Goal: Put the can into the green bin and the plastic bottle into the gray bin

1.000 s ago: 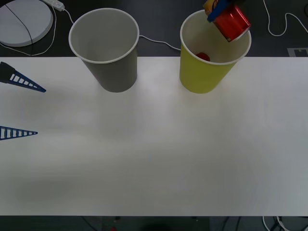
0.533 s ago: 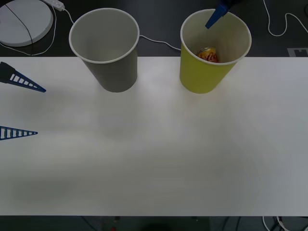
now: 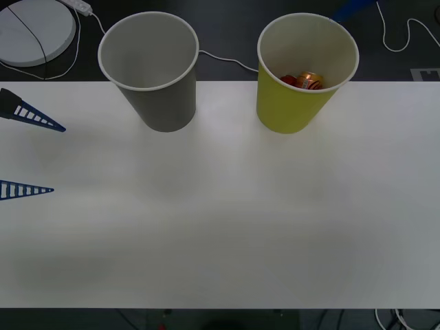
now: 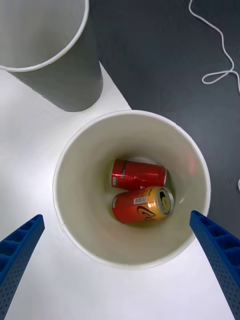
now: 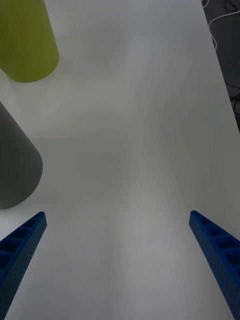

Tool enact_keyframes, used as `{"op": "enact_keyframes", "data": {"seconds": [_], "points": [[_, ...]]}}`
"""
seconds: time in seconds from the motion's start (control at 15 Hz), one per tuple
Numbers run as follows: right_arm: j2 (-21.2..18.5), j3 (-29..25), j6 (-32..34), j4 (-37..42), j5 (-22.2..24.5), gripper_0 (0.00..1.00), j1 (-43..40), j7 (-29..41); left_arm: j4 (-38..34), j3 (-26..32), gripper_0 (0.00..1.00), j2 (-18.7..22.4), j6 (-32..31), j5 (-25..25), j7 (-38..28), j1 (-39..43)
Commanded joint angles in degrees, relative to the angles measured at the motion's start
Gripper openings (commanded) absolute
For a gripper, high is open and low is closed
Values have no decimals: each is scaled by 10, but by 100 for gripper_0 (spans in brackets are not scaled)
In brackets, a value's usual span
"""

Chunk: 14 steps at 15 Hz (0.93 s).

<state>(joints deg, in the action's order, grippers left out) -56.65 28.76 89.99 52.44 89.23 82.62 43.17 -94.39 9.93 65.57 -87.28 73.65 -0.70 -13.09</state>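
Note:
The can [image 4: 142, 204], red with a gold top, lies on its side at the bottom of the green bin [image 4: 75, 200], next to a second red can [image 4: 138, 174]. From the front it shows inside the green bin [image 3: 292, 106] as the can [image 3: 309, 80]. My right gripper [image 4: 116, 217] hangs open and empty straight above that bin; one blue finger [image 3: 354, 8] shows at the far edge. The gray bin [image 3: 161, 103] stands upright to its left. My left gripper [image 3: 58, 159] rests open over the table's left side. The plastic bottle is out of view.
Both bins stand at the far edge of the white table [image 3: 220, 227]. Behind it, on the dark floor, are a white round disc [image 3: 34, 27] and white cables [image 3: 402, 41]. The left wrist view shows the gray bin [image 5: 15, 165] and green bin [image 5: 27, 40] beside bare table.
My right gripper held the can over the green bin, opened and let it drop inside. The gripper then pulled up and back toward the right. The left arm has not moved.

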Motion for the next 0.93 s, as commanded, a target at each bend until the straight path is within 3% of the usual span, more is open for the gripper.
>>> {"op": "enact_keyframes", "data": {"seconds": [0.07,0.47,0.93], "points": [[-42,-10,0,35,-54,100,-40,-58,0,0,100,0,0,0,0,0],[-122,-153,0,254,-103,100,-248,-81,0,0,100,0,0,0,0,0],[-147,-312,-9,453,-155,100,-509,-115,0,0,100,0,0,0,0,0]]}}
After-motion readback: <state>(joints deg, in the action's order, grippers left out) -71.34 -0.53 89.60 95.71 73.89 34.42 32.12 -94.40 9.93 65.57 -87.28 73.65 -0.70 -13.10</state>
